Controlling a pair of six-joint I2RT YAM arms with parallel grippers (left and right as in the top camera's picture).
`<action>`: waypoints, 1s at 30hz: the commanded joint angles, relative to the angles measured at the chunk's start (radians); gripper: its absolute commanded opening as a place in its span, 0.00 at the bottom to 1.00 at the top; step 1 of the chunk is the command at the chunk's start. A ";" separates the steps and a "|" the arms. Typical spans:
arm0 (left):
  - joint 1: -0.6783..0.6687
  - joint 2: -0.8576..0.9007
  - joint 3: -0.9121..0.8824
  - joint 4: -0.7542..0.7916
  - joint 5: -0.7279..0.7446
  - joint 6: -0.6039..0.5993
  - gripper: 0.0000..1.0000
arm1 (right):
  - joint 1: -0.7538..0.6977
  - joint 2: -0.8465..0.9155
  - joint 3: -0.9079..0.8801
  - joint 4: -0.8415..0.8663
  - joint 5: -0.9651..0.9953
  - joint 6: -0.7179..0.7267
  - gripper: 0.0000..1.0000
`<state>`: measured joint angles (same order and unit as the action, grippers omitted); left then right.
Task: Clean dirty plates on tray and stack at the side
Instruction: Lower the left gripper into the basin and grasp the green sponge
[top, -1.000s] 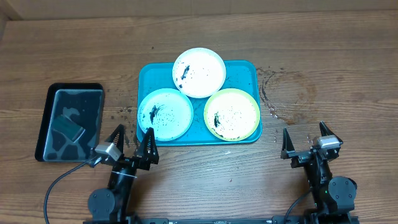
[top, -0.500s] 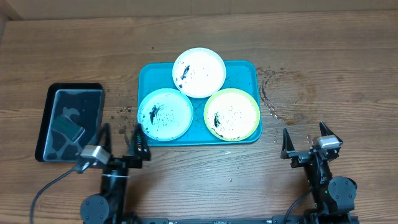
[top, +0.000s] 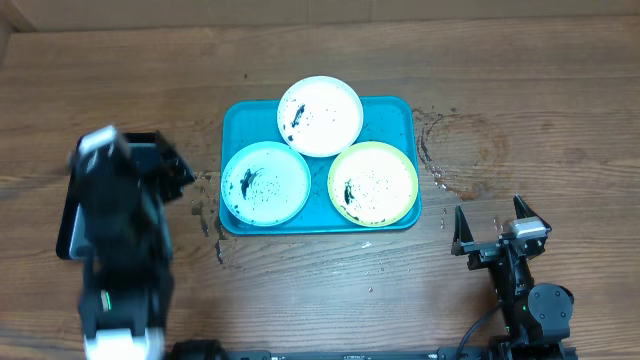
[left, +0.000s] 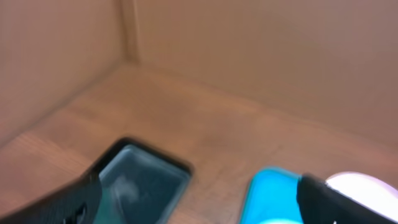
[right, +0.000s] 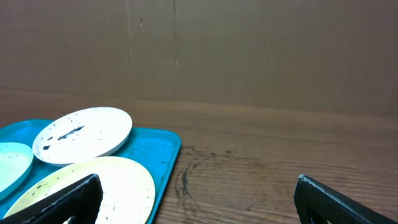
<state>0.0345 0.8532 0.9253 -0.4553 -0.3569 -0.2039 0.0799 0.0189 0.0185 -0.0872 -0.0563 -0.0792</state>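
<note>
1. I have the turquoise tray (top: 396, 116) in the upper middle of the overhead frame, flat on the wooden table (top: 560, 80); all three plates sit on it
2. The white plate (top: 320, 116) is topmost in the frame and reaches over the tray's upper rim; the teal-rimmed plate (top: 266, 181) lies lower left and the yellow-green plate (top: 373, 183) lower right; the white one's lower edge meets both; dark specks and smears show on all three
3. My left arm (top: 120, 250) fills the left side of the overhead frame, blurred, over the black tray (left: 146, 186); I cannot make out its fingers there; the wrist view shows the left gripper (left: 199, 190) spread wide with nothing between the fingers
4. The right gripper (top: 489, 226) sits at the lower right, well apart from the tray; its jaws are parted and empty; its wrist view looks across the yellow-green and white plates
</note>
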 joint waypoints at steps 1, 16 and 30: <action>0.039 0.290 0.318 -0.222 -0.035 0.113 1.00 | -0.002 -0.003 -0.010 0.007 -0.008 -0.003 1.00; 0.466 0.662 0.628 -0.703 0.122 -0.367 1.00 | -0.002 -0.003 -0.010 0.007 -0.008 -0.004 1.00; 0.639 0.897 0.628 -0.769 0.306 -0.358 1.00 | -0.002 -0.003 -0.010 0.007 -0.008 -0.003 1.00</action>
<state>0.6697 1.7054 1.5307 -1.2236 -0.0917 -0.5442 0.0799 0.0196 0.0185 -0.0864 -0.0563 -0.0792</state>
